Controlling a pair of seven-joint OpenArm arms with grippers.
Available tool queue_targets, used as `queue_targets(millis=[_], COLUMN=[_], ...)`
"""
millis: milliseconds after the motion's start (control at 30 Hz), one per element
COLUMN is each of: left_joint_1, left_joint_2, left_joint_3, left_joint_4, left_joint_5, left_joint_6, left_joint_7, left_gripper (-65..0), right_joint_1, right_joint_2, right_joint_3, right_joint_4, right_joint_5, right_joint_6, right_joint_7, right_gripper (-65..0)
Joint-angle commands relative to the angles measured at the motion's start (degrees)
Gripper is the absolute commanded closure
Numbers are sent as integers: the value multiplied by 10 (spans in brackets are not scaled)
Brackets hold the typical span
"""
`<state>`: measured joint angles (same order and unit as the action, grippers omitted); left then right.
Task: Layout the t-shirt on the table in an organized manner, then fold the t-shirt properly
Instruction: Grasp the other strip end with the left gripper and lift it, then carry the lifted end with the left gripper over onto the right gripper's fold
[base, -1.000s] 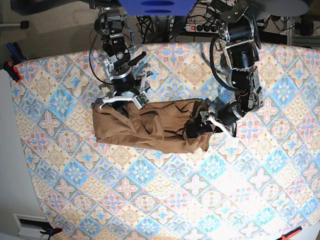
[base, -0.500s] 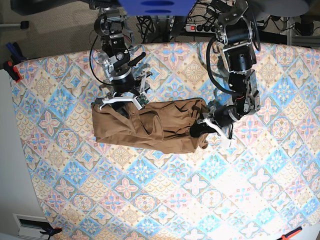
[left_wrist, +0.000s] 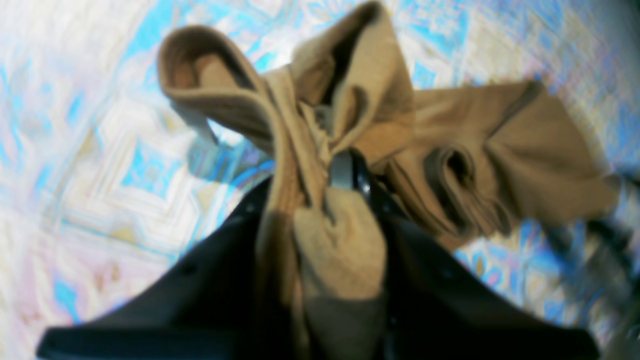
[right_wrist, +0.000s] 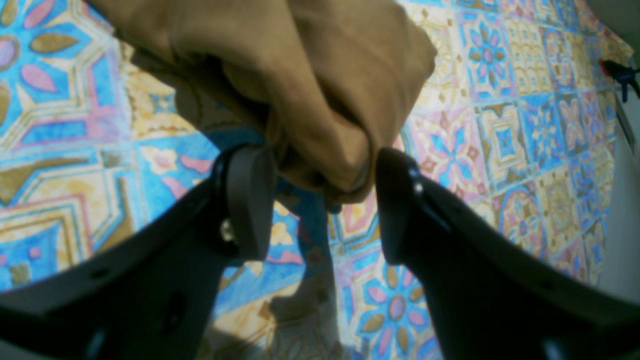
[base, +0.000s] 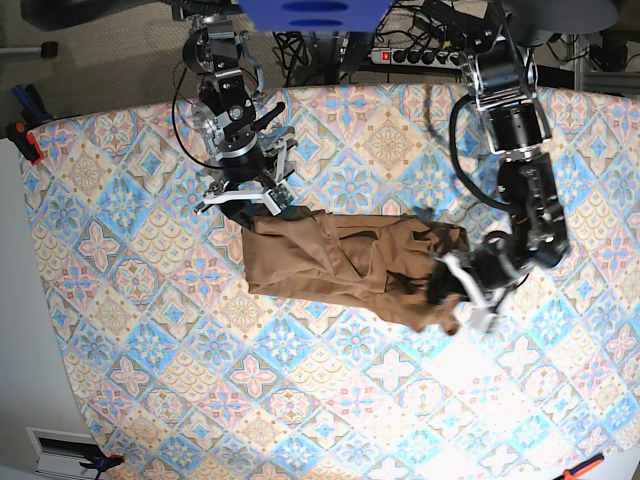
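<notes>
At the left of the base view my right jaws (base: 243, 203) are over the near-top corner of the t-shirt (base: 340, 262). Through my right wrist camera, the two dark fingers (right_wrist: 247, 200) stand apart with a bunched fold of tan cloth between them. The jaws are part open over the cloth and hold nothing, with their shadow falling below.

The t-shirt lies across the middle of the table as a long, rumpled band, running from my right jaws toward the other arm. Creases and overlapping folds run along its length, and a darker pocket of shadow shows near its right end. I cannot make out the collar or tag from here.

At the right of the base view my left jaws (base: 462, 285) are at the far end of the band, at its lower right corner. My left wrist camera is blurred, yet it shows these jaws pressed nearly together on a thick wad of the tan fabric (left_wrist: 330, 235), which bulges out on both sides and loops upward above the fingertips. The rest of the shirt trails away to the right of that view, over the blue and cream tiles.
</notes>
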<state>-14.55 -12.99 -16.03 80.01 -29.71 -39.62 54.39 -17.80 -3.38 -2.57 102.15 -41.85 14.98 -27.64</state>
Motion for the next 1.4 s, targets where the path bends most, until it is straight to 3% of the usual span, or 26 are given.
queue_targets(millis=[0, 133, 233, 533, 633, 800, 1267, 1367], left_joint_1=[-13, -13, -18, -32, -34, -47, -71, -71], left_joint_2=[8, 49, 84, 187, 220, 220, 220, 220], left_joint_3=[31, 134, 177, 257, 271, 311, 383, 398], left_joint_4=[36, 108, 114, 104, 66, -23, -22, -22], left_joint_5=[9, 83, 108, 238, 277, 313, 312, 312], left_joint_6=[-4, 61, 85, 92, 92, 92, 93, 93], left_joint_7=[-3, 9, 17, 11, -23, -67, -87, -120], left_gripper=[0, 0, 0, 0, 0, 0, 0, 0], right_joint_1=[4, 5, 4, 2, 2, 1, -3, -3], right_joint_2=[-2, -2, -2, -4, -4, -4, -4, -5], right_joint_3=[-2, 0, 1, 74, 84, 86, 81, 81], right_joint_4=[9, 10, 10, 10, 10, 10, -42, -50], right_joint_5=[2, 2, 2, 6, 6, 6, 7, 7], right_joint_6=[-6, -6, -6, -6, -6, -6, -6, -6], right_joint_7=[12, 12, 12, 15, 16, 14, 17, 17], right_gripper=[-312, -312, -312, -312, -312, -312, -312, -312])
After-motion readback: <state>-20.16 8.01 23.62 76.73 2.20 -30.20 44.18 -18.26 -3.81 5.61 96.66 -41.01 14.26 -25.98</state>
